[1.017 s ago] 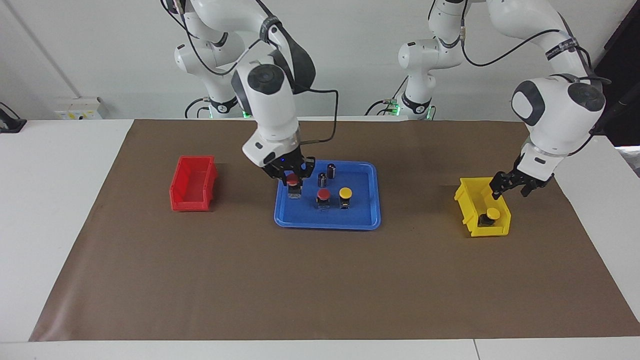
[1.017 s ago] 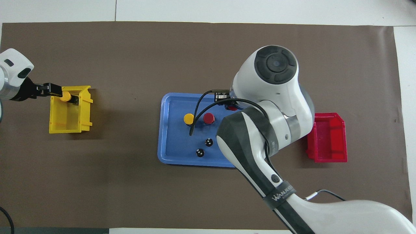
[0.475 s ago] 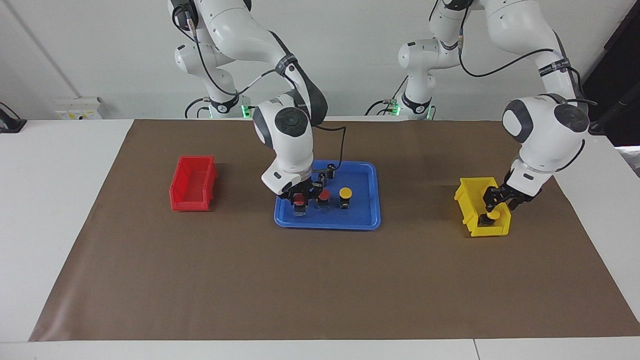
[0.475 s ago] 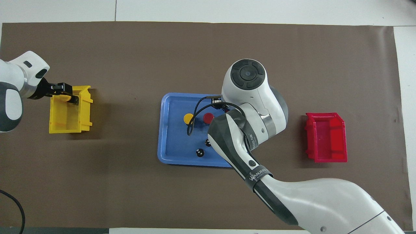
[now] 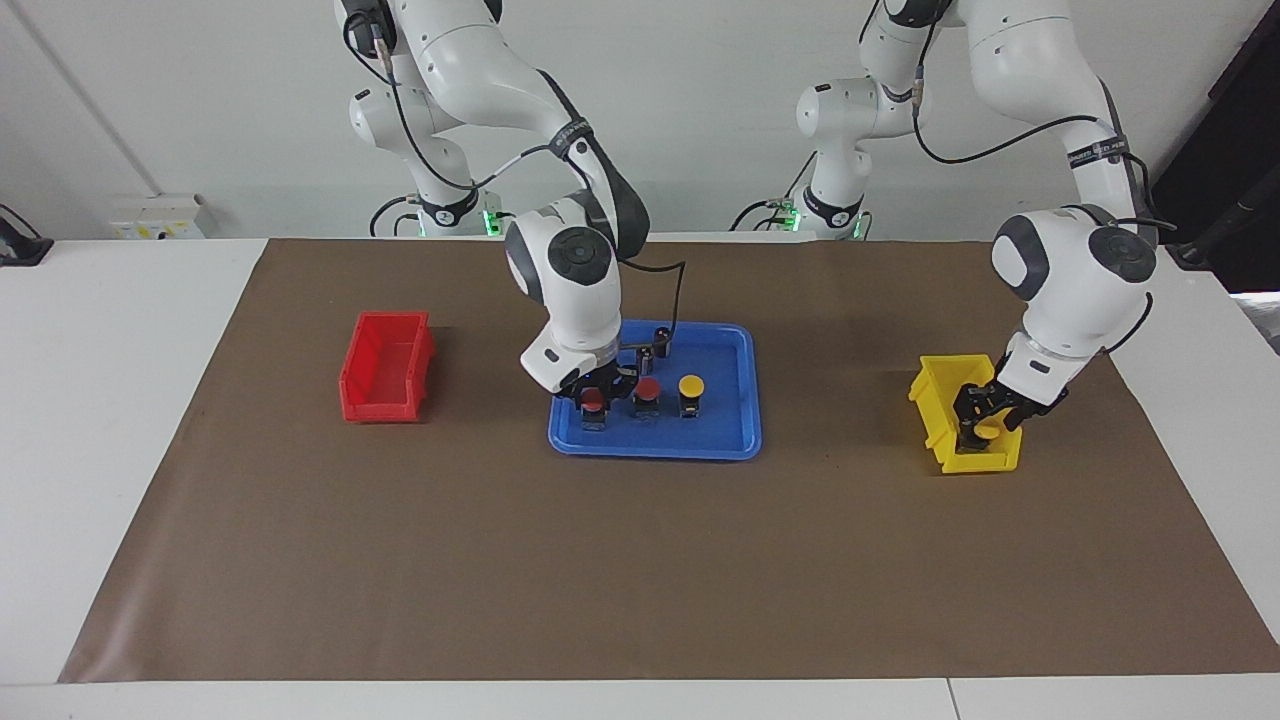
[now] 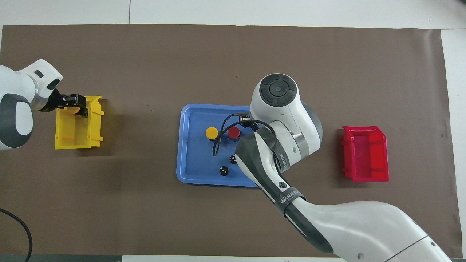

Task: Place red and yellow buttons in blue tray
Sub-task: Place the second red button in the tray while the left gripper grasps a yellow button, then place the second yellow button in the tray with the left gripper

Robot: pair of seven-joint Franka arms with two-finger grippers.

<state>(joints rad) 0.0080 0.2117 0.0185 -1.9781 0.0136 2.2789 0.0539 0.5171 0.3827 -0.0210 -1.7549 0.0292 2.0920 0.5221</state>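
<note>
The right gripper point(image 5: 594, 396) holds a red button point(image 5: 593, 401) low in the blue tray point(image 5: 735, 440), beside the second red button point(image 5: 647, 389) and a yellow button point(image 5: 690, 386). It should seat the base flat before letting go. The left gripper point(image 5: 985, 418) straddles the last yellow button point(image 5: 988, 430) inside the yellow bin point(image 5: 932, 400); I cannot tell whether it grips.

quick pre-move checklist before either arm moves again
1. Right claw low in the blue tray, around a red button: ok.
2. That button resting on the tray floor: cannot tell.
3. Other red button and a yellow button upright in the tray: ok.
4. Left claw down in the yellow bin at the last yellow button: ok.
5. Left claw's grip closed: cannot tell.
6. All four buttons in tray: not ok, one is in the bin.
</note>
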